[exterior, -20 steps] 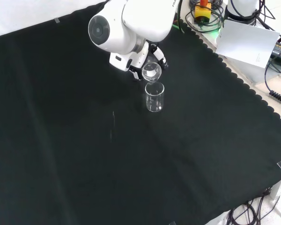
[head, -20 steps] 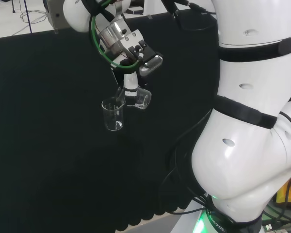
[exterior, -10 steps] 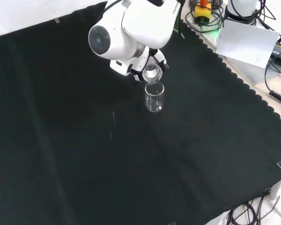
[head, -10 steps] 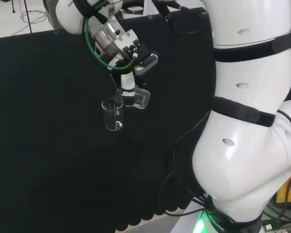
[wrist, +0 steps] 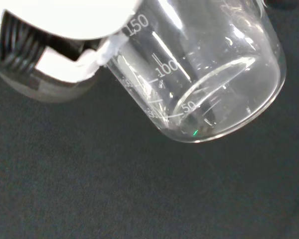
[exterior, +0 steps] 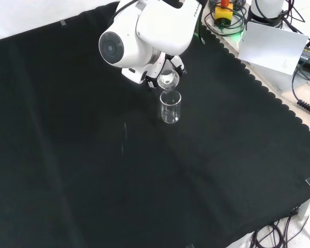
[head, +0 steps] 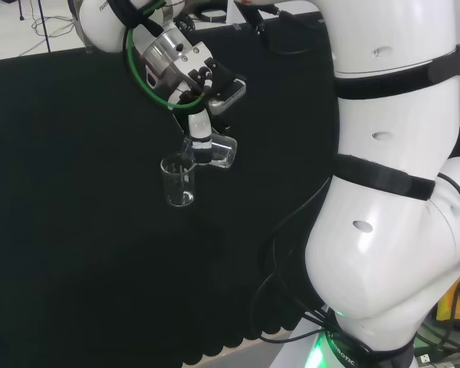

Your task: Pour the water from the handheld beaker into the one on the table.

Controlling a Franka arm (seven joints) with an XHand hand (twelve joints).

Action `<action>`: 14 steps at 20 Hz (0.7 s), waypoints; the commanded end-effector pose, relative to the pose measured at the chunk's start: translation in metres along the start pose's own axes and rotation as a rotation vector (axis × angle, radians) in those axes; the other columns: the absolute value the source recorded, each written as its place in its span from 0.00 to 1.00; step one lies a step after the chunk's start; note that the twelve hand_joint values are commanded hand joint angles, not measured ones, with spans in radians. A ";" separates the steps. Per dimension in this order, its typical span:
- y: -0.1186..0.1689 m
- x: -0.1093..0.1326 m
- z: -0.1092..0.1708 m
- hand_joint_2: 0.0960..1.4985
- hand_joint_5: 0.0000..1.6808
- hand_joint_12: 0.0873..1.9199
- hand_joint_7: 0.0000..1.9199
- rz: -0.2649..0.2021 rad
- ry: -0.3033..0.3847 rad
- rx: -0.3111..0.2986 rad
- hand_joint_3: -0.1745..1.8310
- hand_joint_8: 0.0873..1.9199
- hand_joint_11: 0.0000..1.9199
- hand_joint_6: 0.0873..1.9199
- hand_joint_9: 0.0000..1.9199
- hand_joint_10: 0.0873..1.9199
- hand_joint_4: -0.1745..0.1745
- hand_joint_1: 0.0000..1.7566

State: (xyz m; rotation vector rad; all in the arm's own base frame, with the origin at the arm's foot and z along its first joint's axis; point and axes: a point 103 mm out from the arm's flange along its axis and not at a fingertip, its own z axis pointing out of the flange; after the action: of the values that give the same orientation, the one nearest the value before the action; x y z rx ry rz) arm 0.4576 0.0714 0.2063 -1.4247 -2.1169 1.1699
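Observation:
My hand (head: 202,132) is shut on a small clear glass beaker (head: 219,152), tipped well over on its side with its lip at the rim of a second clear beaker (head: 178,181) that stands upright on the black cloth. From the front, the held beaker (exterior: 168,79) hangs just above and behind the standing beaker (exterior: 170,106), its mouth facing the camera. In the wrist view the held beaker (wrist: 204,74) is close and tilted, printed scale marks on its wall, with a white finger (wrist: 65,67) against it. I cannot tell how much water either beaker holds.
The arm's big white links (head: 391,184) stand at the right of the head view, with black cables (head: 280,253) trailing near the base. A white link with a round grey cap (exterior: 144,36) stands before the hand in the front view. The cloth's scalloped edge (exterior: 258,85) runs at the right.
The wrist has rolled further and drifted slightly left in the head view, tipping the held beaker more steeply over the standing one. The standing beaker has not moved.

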 end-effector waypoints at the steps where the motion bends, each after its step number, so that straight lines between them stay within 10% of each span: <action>1: -0.002 0.004 -0.001 0.35 0.77 0.30 0.70 0.005 -0.013 0.018 0.47 0.30 0.76 0.32 0.90 0.01 0.00 0.75; 14: 0.000 0.012 -0.002 0.35 0.76 0.30 0.70 0.044 -0.050 0.072 0.47 0.31 0.76 0.32 0.90 0.01 0.00 0.75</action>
State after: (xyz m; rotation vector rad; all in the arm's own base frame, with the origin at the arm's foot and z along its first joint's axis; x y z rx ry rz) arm 0.4541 0.0832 0.2050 -1.4223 -2.0685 1.2755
